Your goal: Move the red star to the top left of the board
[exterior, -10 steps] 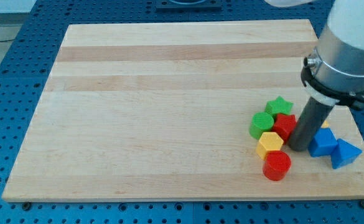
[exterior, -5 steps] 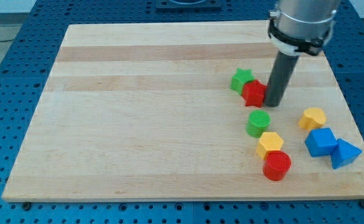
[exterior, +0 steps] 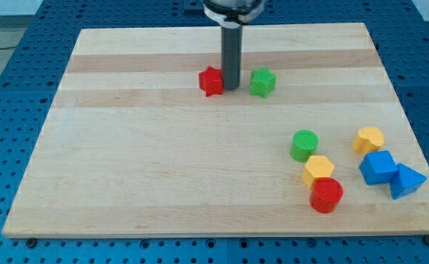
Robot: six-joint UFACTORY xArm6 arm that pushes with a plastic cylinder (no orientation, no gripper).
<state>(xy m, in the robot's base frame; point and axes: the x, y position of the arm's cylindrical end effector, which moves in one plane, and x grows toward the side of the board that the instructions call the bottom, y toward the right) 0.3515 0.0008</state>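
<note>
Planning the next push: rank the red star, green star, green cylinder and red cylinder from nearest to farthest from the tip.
1. red star, against my tip on its left.
2. green star, just right.
3. green cylinder, lower right.
4. red cylinder, bottom right.

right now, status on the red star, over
My tip down at red star's right edge. Star near top centre of board, left corner not reached. Green star right of tip, apart.

Cut off by the view's top — the arm above the rod, only a dark collar left showing. Hid behind my tip [exterior: 230,88] a sliver of the red star [exterior: 210,81]'s right edge. Overlapped the blue triangular block [exterior: 408,180] along its left side by the blue block [exterior: 379,166] — shape of the latter unclear.
</note>
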